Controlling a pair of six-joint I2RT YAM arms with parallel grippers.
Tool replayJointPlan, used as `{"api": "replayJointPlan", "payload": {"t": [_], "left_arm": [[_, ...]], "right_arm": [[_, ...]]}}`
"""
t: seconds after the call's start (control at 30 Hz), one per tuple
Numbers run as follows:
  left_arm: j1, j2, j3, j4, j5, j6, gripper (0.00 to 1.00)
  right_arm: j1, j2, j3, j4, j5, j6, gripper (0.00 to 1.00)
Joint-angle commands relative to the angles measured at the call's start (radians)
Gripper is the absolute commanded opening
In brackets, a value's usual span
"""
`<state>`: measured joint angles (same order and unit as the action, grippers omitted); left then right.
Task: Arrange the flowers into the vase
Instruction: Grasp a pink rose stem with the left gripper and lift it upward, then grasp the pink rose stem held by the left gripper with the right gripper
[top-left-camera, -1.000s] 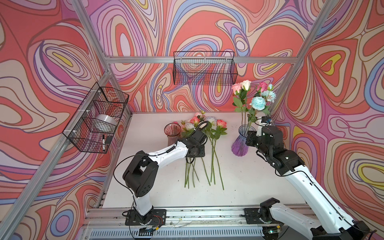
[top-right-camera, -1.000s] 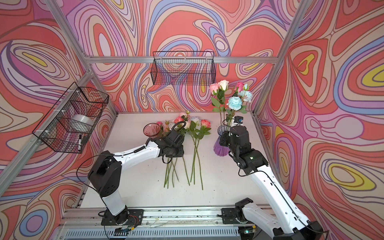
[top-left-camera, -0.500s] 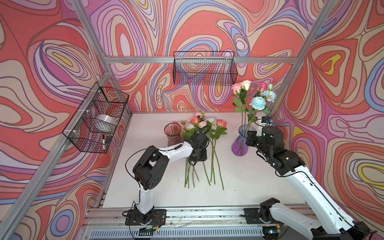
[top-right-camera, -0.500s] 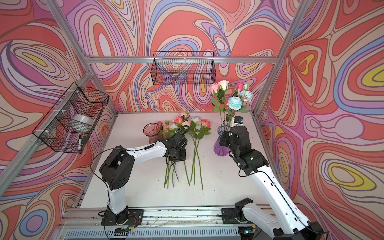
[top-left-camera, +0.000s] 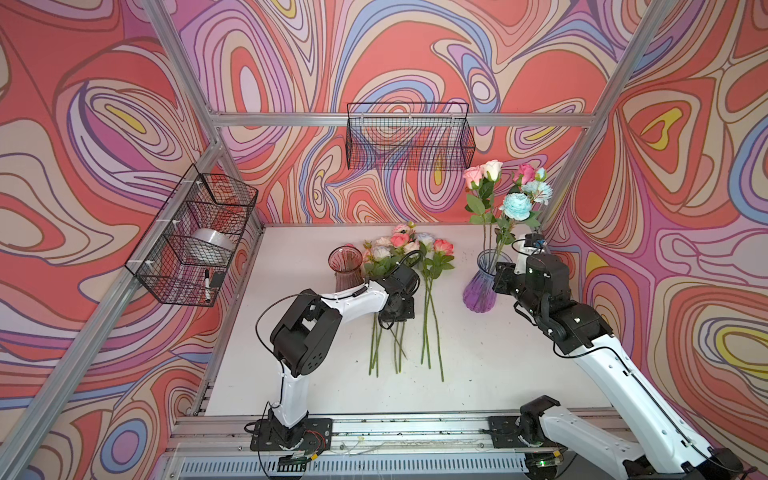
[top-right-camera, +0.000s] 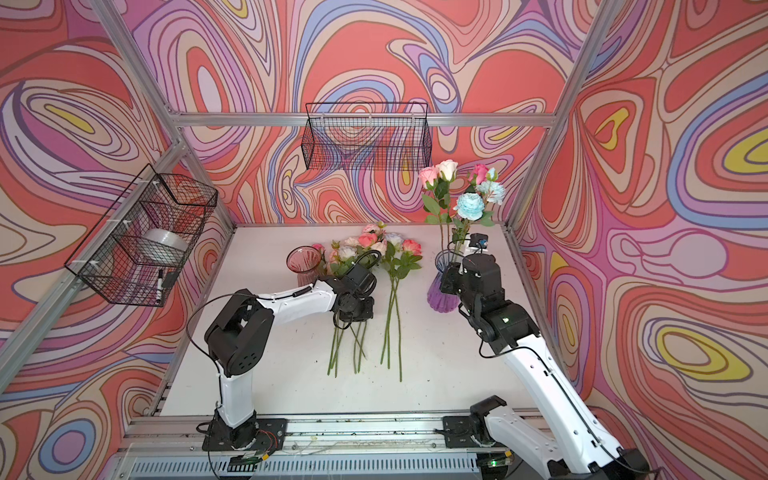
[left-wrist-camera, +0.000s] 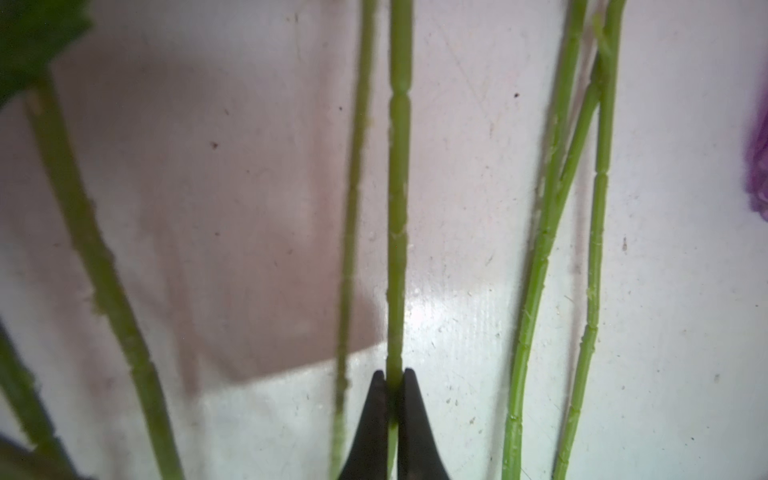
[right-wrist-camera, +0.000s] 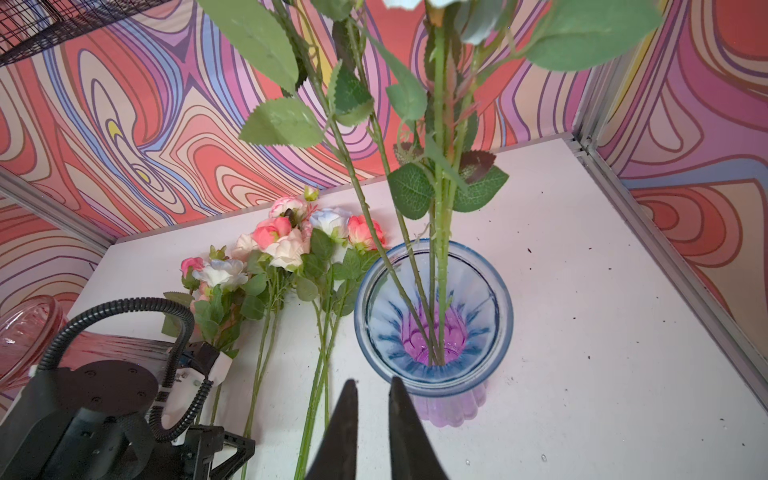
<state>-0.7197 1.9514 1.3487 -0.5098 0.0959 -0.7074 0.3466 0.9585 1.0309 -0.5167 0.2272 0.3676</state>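
Note:
Several flowers (top-left-camera: 401, 241) lie on the white table, blooms toward the back wall and stems (top-left-camera: 428, 328) toward the front. My left gripper (top-left-camera: 398, 309) is low over the left bunch. In the left wrist view it (left-wrist-camera: 392, 376) is shut on one green stem (left-wrist-camera: 399, 208), with other stems (left-wrist-camera: 598, 208) lying beside it. A blue-and-purple glass vase (top-left-camera: 482, 291) at the right holds several upright flowers (top-left-camera: 515, 205). My right gripper (right-wrist-camera: 373, 380) hovers just beside the vase (right-wrist-camera: 457, 409), its fingers slightly apart with nothing between them.
A pink glass vase (top-left-camera: 345, 266) stands left of the lying flowers, close to my left arm. A wire basket (top-left-camera: 409, 137) hangs on the back wall. Another wire basket (top-left-camera: 195, 237) on the left wall holds a tape roll and a marker.
My left gripper has closed onto a stem of the left bunch, and that arm's elbow has swung toward the right. The right arm has not moved.

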Motion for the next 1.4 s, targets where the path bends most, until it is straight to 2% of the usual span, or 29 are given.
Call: {"api": "replayJointPlan", "payload": {"t": [0.0,0.37,0.6,0.73,0.9,1.03,1.2,1.37], "left_arm": [[-0.001,-0.067,0.028,-0.043,-0.047,0.026,0.0],[0.004,-0.189,0.011,-0.033,-0.11,0.046,0.0],[0.027,-0.296,-0.039,0.035,-0.109,0.055,0.0],[0.032,-0.383,-0.111,0.168,-0.046,0.087,0.0],[0.032,-0.532,-0.289,0.483,0.063,0.11,0.0],[0.032,-0.62,-0.361,0.61,0.112,0.136,0.0],[0.031,-0.671,-0.389,0.698,0.222,0.16,0.0],[0.031,-0.68,-0.387,0.726,0.294,0.154,0.0]], "right_arm": [[0.003,-0.009,0.002,-0.002,-0.004,-0.009,0.15],[0.003,0.011,0.022,0.007,-0.019,-0.006,0.15],[0.003,0.028,0.038,0.008,-0.039,-0.003,0.15],[0.004,0.022,0.035,0.024,-0.077,-0.004,0.18],[0.006,0.029,0.055,0.044,-0.232,-0.004,0.28],[0.016,0.043,0.078,0.063,-0.349,0.011,0.33],[0.07,0.047,0.087,0.081,-0.365,0.011,0.37],[0.192,0.073,0.114,0.103,-0.35,0.013,0.4]]}}
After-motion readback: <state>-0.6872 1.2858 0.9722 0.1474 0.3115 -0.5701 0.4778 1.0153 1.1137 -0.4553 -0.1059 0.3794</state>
